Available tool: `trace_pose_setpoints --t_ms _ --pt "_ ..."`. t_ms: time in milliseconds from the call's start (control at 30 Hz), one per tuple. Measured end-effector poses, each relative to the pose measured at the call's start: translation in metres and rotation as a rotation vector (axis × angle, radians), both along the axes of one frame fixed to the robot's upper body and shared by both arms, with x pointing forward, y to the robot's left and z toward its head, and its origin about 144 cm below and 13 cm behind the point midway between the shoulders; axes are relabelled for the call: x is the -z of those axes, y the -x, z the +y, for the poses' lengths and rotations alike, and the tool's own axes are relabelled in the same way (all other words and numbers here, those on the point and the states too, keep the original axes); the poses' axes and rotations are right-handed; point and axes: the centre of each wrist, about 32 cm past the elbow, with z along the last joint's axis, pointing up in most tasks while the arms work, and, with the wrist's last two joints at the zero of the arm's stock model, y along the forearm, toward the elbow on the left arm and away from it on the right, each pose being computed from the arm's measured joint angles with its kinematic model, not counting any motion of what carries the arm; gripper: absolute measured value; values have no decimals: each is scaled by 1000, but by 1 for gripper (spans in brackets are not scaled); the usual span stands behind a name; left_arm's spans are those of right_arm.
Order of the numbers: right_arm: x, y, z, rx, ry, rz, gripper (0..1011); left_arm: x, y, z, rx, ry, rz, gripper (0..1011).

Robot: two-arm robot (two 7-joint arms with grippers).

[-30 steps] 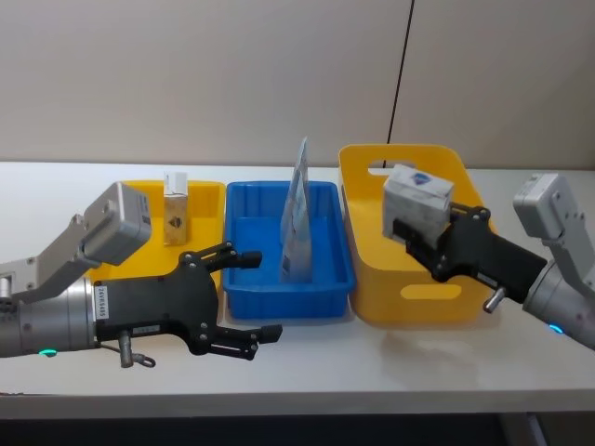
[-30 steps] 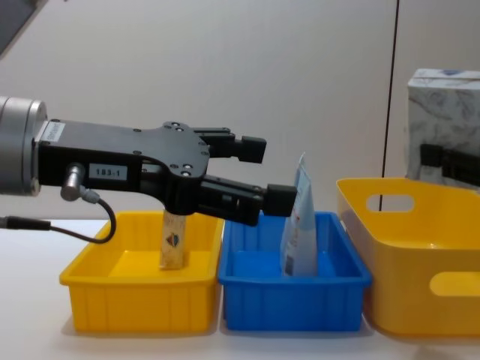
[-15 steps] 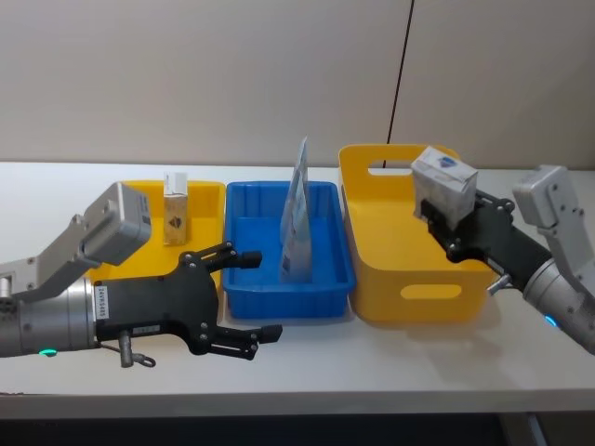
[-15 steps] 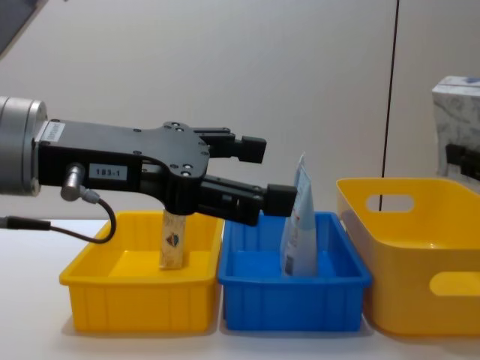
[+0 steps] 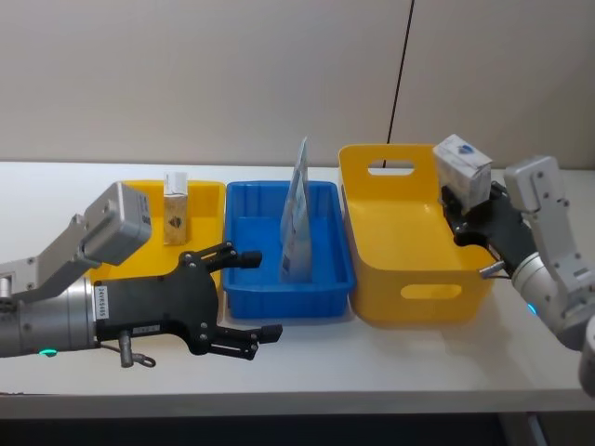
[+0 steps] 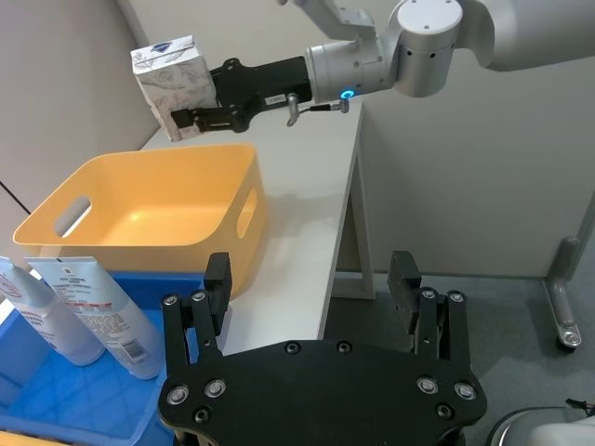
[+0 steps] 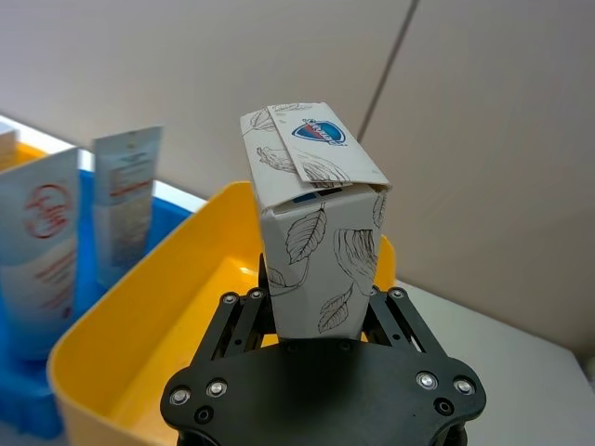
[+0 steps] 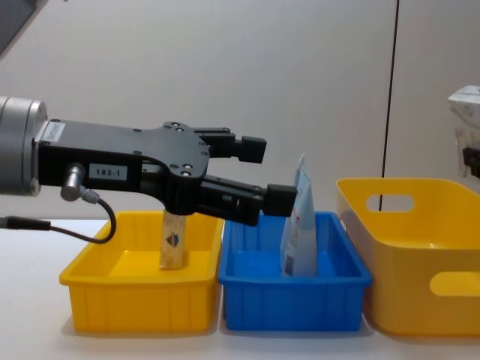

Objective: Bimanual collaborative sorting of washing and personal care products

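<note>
The right gripper [image 5: 457, 197], clamping the marbled pack [image 5: 462, 163], has swung to the yellow basket [image 5: 409, 293]'s right rim (left gripper [image 5: 268, 294] idle, fingers spread, at the desk [image 5: 372, 372]'s front edge); beige carton [image 5: 175, 209] and light-blue tubes [image 5: 297, 218] look already sorted.

One beige carton [image 5: 175, 216] in yellow tray [image 5: 206, 209]; two light-blue tubes [image 5: 297, 218] upright in blue tray [image 5: 251, 232]; left end effector [image 5: 262, 294] spread before it; right end effector [image 5: 457, 197] clasping marbled pack [image 5: 462, 165] above yellow basket [image 5: 390, 242].

This looks like a robot test lab. A bare white table [image 5: 307, 372] stands against plain beige wall panels [image 5: 214, 74]. On it, from left to right, are a yellow plastic tray [image 8: 135, 307], a blue plastic tray [image 8: 292, 309] and a large yellow handled basket [image 5: 409, 279]. A two-armed robot's black left gripper [image 5: 268, 294] and right gripper [image 5: 460, 200] reach over them. Off the table's right end are grey floor [image 6: 521, 372] and a metal stand leg on a caster [image 6: 558, 288].
</note>
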Motion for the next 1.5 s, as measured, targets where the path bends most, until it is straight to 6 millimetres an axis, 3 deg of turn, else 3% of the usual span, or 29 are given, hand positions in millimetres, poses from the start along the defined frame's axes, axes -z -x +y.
trace_pose_setpoints --t_ms 467,900,1133,1500 --pt "7 -25 36 233 -52 14 364 0 0 0 0 0 0 1001" --pt "6 -63 79 430 -151 35 364 0 0 0 0 0 0 1001" --pt "2 -76 93 449 -189 57 364 0 0 0 0 0 0 1001" --pt "-10 -92 97 397 -247 112 364 0 0 0 0 0 0 1001"
